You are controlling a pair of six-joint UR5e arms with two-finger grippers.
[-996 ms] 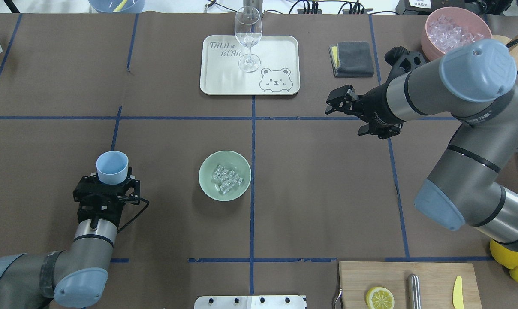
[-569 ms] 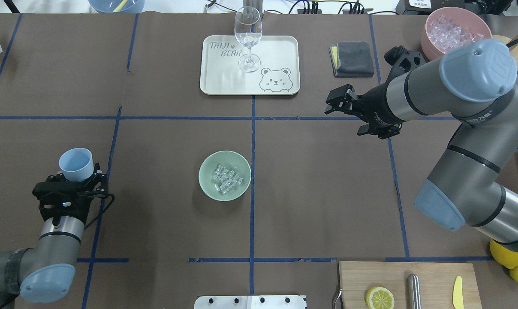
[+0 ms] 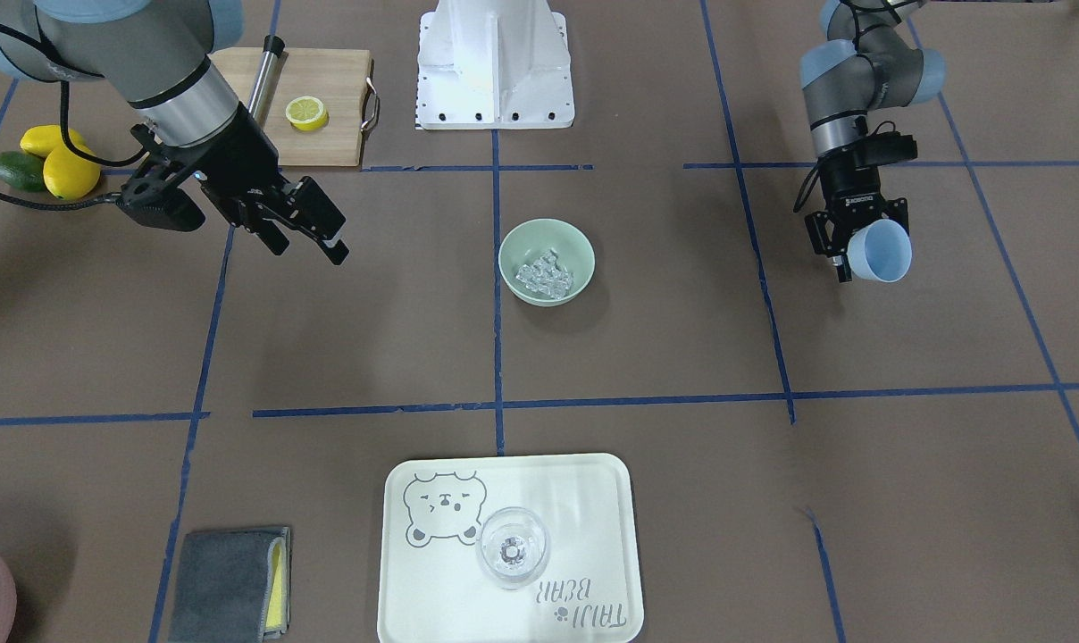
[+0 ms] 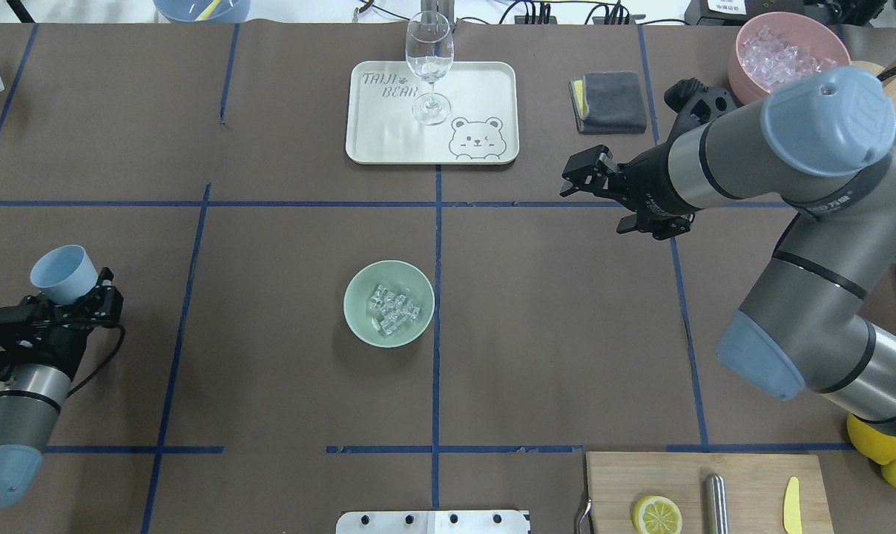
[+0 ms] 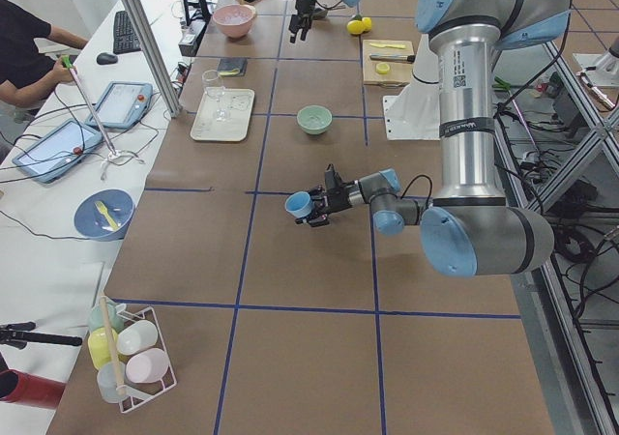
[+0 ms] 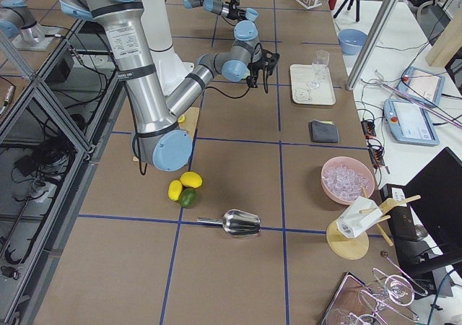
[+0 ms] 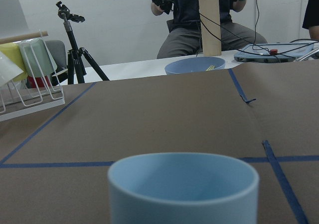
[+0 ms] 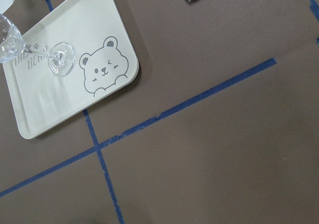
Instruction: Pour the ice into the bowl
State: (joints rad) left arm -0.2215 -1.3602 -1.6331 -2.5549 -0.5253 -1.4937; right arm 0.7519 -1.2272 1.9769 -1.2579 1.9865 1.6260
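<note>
Overhead exterior: round, matte mint-green bowl [image 4: 359, 285] is sitting mid-way along the brown paper-covered bench [image 4: 567, 334], glassy clear ice [image 4: 394, 308] cubes heaped inside. Left jaws are clamping a smooth light blue cup [image 4: 62, 273], well apart from the bowl. Right jaws are hanging open and empty near the cream tray [image 4: 478, 81].

A brown-covered table [image 4: 567, 334], gridded with blue tape [image 4: 307, 203], faces a white wall [image 7: 114, 20] and black tripod [image 7: 71, 37].

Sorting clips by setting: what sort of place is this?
Probably a robotics lab, not a kitchen: a brown paper-covered table gridded with blue tape, grey tablet-like control pendants on a white side bench, and a black camera tripod.
</note>
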